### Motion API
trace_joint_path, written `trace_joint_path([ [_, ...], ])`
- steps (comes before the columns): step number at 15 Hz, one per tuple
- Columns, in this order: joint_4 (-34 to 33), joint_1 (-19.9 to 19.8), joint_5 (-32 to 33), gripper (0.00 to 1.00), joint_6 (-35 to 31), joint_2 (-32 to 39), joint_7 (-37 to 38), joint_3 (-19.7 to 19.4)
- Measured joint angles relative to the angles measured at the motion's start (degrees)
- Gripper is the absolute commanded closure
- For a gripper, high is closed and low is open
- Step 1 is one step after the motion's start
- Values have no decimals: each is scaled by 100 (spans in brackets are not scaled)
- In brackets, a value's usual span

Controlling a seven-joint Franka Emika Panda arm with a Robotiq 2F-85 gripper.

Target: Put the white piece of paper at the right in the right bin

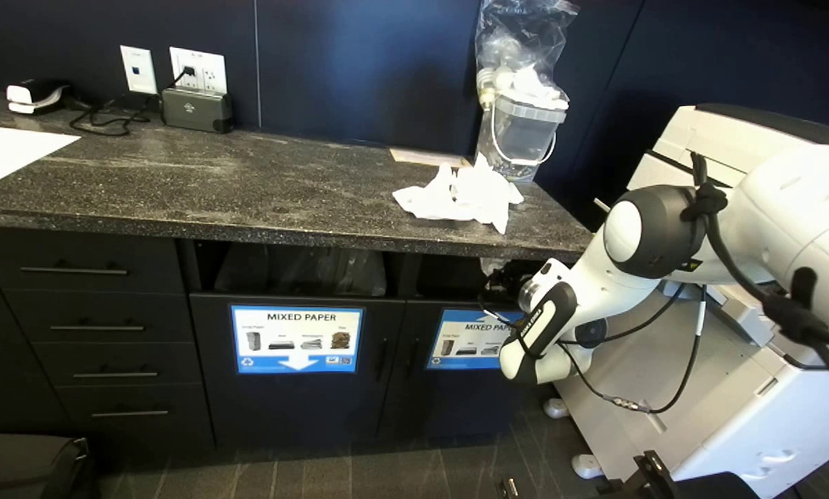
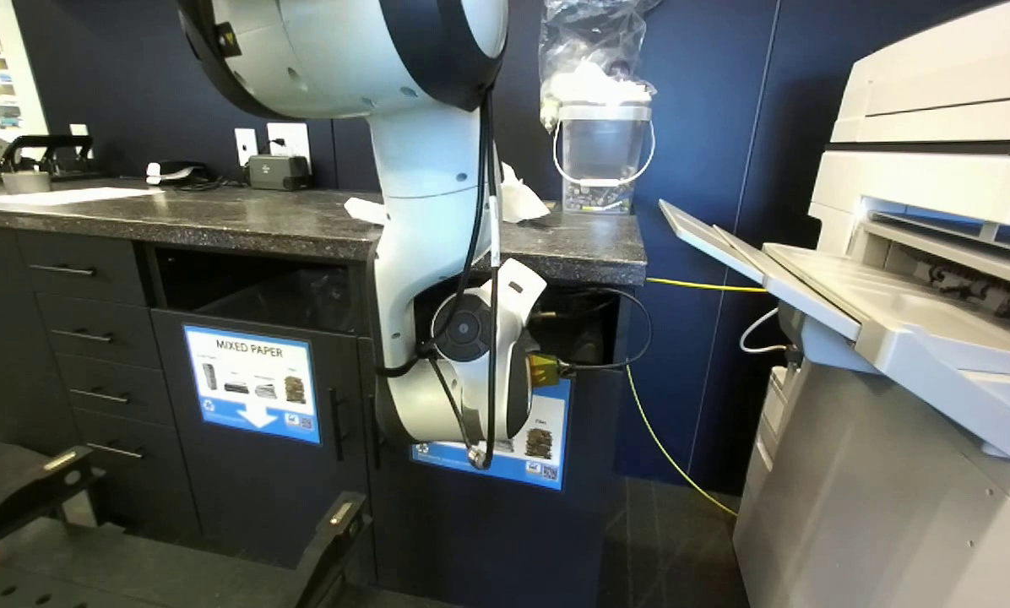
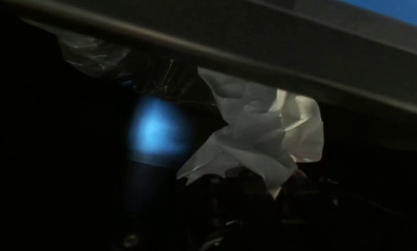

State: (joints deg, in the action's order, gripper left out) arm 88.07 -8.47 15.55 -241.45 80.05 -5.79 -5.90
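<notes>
Nearest in the dim wrist view, the hand (image 3: 255, 177) seems to grip the white paper (image 3: 257, 130) at the mouth of the right bin (image 2: 488, 532); above that bin, the bench (image 1: 248, 184) carries a crumpled heap (image 1: 470, 194).

Robot arm (image 2: 425, 173), one, white and black, bent; wrist (image 1: 553, 317) and gripper (image 3: 262, 178), both below the countertop (image 1: 248, 177); gripper nearly closed in shadow.

Speckled dark countertop (image 1: 262, 187) carries flat white sheet (image 1: 12, 150) leftward, black-and-white device (image 1: 33, 97) and dark grey box (image 1: 196, 109) at back, black cable (image 1: 113, 132) between, crumpled white paper heap (image 1: 480, 190) toward right end, clear bucket (image 1: 525, 132) behind it.
</notes>
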Motion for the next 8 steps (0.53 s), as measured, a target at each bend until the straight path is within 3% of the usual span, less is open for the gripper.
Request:
trace_joint_path([
  [1, -132, -9, 1, 98, 0, 100, 15, 20],
  [2, -240, -21, 23, 67, 0, 185, 42, 41],
  [4, -395, -31, 98, 60, 0, 310, 150, 48],
  [8, -527, -31, 207, 30, 1, 421, 331, 42],
])
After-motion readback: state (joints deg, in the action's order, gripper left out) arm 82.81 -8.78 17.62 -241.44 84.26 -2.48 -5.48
